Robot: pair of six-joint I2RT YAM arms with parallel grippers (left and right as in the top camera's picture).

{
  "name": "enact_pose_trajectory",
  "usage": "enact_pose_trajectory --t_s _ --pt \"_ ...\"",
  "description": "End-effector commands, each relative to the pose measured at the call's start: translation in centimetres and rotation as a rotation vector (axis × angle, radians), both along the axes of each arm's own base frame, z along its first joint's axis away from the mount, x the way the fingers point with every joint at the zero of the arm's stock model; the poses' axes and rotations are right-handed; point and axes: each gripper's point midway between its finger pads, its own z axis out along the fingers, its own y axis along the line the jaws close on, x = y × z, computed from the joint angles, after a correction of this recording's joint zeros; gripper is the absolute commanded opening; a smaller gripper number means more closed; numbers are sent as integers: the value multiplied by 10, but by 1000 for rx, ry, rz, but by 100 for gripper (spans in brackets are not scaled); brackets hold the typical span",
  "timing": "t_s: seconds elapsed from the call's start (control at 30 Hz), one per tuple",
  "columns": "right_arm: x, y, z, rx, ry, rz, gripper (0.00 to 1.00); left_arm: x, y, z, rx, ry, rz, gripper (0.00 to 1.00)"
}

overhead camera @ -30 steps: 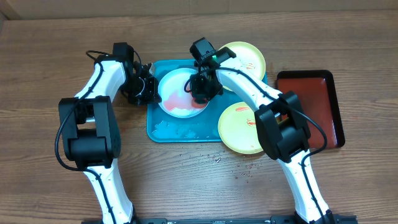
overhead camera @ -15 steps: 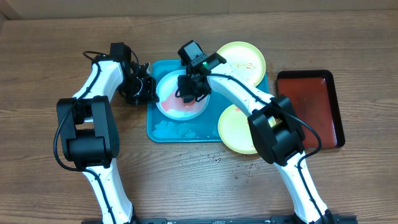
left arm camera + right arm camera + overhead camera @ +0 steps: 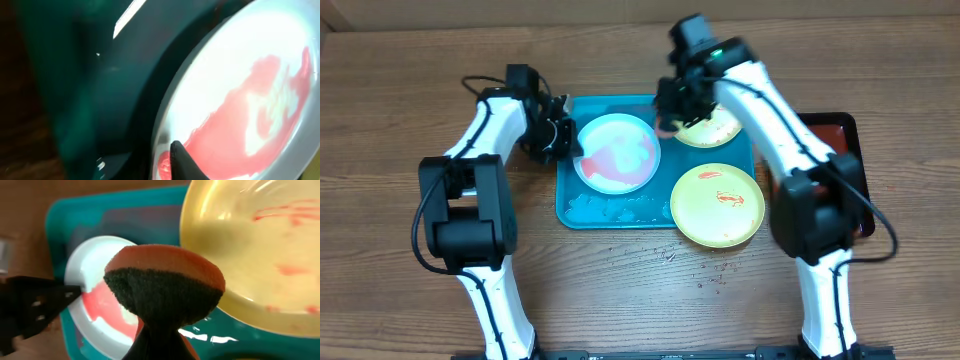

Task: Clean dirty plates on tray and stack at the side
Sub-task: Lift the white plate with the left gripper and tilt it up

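Overhead: large turquoise rectangular plastic tray (image 3: 610, 212) bears pale blue-white round plastic plate (image 3: 617, 152), red-smeared; left gripper (image 3: 562, 141) at its rim, jaws unclear. Right gripper (image 3: 675, 108) clenching orange-and-black sponge (image 3: 165, 287) beside yellow-green round plastic plate (image 3: 718, 128).

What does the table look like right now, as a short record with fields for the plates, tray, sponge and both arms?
white plate: on the blue tray, broad red smear
upper yellow plate: overhangs tray's far right corner, faint red streaks
lower yellow plate: overhangs tray's near right corner, small red smear
sponge: held in right gripper, over the tray
left gripper: at white plate's left rim, jaws unclear
red tray: right of plates, partly hidden
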Motion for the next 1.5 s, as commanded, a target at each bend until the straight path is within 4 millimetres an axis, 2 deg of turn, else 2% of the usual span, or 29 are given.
enact_pose_trajectory --t_s 0.0,0.07,0.13,0.33,0.43,0.5,0.57,0.73,0.83,0.97,1.13,1.47 --pt "-4 3 27 19 -38 25 4 0 -16 -7 56 -14 -48 21" --pt "-5 3 27 15 -39 36 4 0 -21 -9 92 -20 -68 18" --pt "-5 3 27 15 -39 36 4 -1 -23 -11 132 -23 -83 5" --pt "-7 2 26 12 -30 35 4 -1 -19 -13 192 -23 -74 4" --pt "-10 1 25 7 -18 36 4 3 -10 -4 193 -31 -51 4" --pt "-11 1 24 4 -12 36 4 8 -2 10 210 -52 -32 4" --pt "-11 0 24 4 -11 36 4 15 9 32 245 -96 -9 4" --pt "-11 0 24 4 -13 36 4 27 33 102 365 -260 40 4" --pt "-10 -1 24 -3 -17 36 4 26 40 146 411 -364 56 4" --pt "-10 -1 24 -3 -17 36 4 20 49 184 498 -448 90 4" --pt "-8 -2 24 -13 -28 31 4 11 54 211 642 -505 116 4" --pt "-7 -3 24 -17 -29 30 4 -4 56 241 982 -579 291 4"
